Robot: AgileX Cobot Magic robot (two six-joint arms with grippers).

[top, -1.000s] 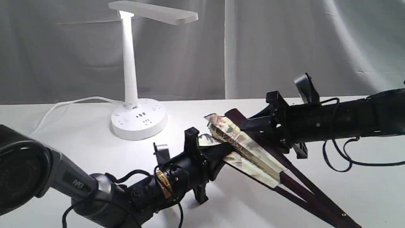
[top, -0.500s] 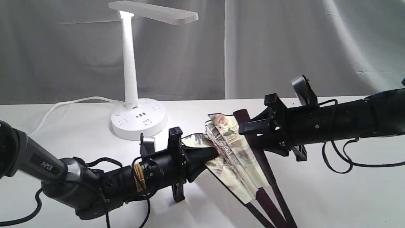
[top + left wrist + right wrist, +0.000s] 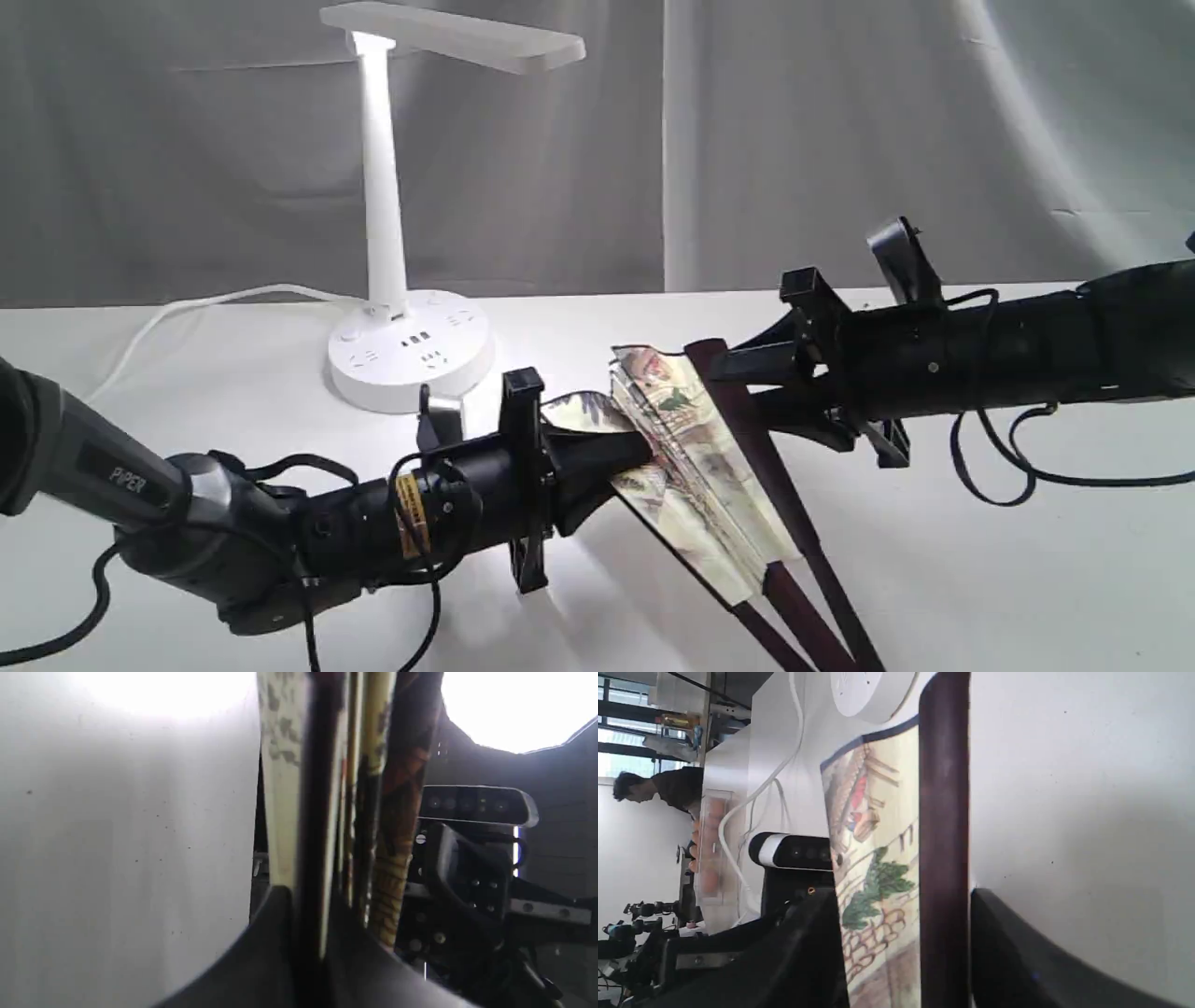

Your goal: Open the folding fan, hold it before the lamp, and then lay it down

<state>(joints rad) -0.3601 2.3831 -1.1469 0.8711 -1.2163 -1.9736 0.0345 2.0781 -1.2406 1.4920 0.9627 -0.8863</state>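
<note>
The folding fan (image 3: 691,467) is partly spread above the table, its pleats bunched and its maroon ribs running down to the lower edge of the exterior view. My left gripper (image 3: 625,457) is shut on the fan's left side; in the left wrist view a dark guard (image 3: 310,812) and pleats stand between its fingers (image 3: 261,952). My right gripper (image 3: 738,378) is part open around the right maroon guard (image 3: 943,812), beside the painted paper (image 3: 873,858). The lamp (image 3: 383,205) stands lit at the back left, apart from the fan.
The lamp's round base (image 3: 411,359) sits just behind my left gripper, and its white cord (image 3: 187,308) trails off to the left. The white table (image 3: 980,579) extends to the right, under a loose black cable (image 3: 999,467). Grey curtain (image 3: 840,140) closes the back.
The fan has swung from lying slanted to the lower right to standing steeper, and it has spread a little wider. My left arm has drawn slightly left; the right gripper barely moved.
</note>
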